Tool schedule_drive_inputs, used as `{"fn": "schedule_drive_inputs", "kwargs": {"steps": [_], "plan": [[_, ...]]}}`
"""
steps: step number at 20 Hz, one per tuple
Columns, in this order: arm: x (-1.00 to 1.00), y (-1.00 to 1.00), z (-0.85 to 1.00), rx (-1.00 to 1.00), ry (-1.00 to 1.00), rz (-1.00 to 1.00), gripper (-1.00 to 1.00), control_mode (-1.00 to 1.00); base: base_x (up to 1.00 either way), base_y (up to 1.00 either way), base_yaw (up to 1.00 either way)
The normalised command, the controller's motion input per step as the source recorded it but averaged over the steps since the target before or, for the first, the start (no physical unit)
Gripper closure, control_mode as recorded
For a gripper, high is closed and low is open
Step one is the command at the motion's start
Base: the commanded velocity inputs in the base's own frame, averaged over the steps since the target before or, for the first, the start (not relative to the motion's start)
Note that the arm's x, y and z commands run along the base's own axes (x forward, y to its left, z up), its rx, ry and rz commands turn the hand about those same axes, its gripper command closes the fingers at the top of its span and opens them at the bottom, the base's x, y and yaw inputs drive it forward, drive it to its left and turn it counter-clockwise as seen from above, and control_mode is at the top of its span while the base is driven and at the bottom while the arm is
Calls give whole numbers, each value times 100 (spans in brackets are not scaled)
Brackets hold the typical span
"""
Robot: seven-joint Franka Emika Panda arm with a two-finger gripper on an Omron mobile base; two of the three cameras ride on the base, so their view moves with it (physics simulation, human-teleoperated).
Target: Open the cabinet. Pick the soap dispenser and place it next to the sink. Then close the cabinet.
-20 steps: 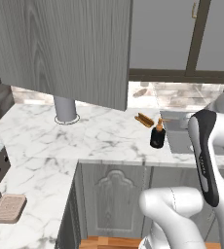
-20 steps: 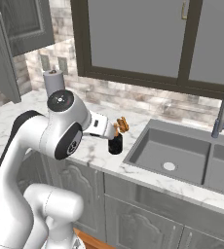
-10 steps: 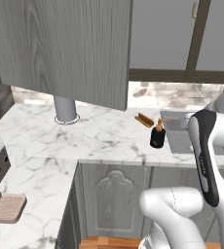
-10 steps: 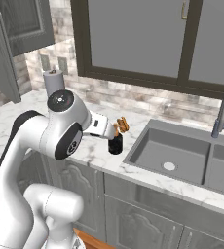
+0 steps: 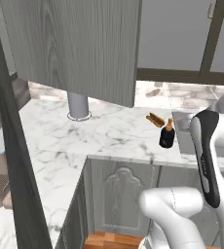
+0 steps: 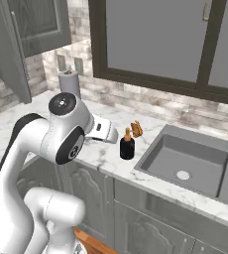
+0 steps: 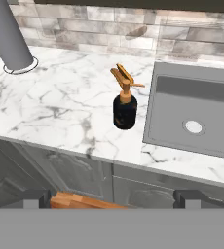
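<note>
One step seems left — closing the cabinet [image 5: 80,48], whose grey wood-grain door hangs open across the upper left of the left base view. To do it well, the arm should reach behind the door's free edge and push it in a smooth arc, well above the counter [image 5: 109,136]. The gripper [image 7: 111,198] is spread wide, holding nothing. The sink [image 6: 195,158] lies at right of the right base view. The soap dispenser [image 7: 124,109] — small, dark round body, amber pump — stands upright just beside its left rim.
</note>
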Motion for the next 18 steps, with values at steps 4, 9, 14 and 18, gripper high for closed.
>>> {"fn": "schedule_drive_inputs", "kwargs": {"steps": [4, 9, 14, 18], "plan": [[0, 0, 0, 0, 0, 0, -100, 100, -19, -2, 44], [0, 0, 0, 0, 0, 0, -100, 100, -16, -3, 49], [0, 0, 0, 0, 0, 0, -100, 100, -16, -1, 49], [0, 0, 0, 0, 0, 0, -100, 100, -21, -2, 46]]}}
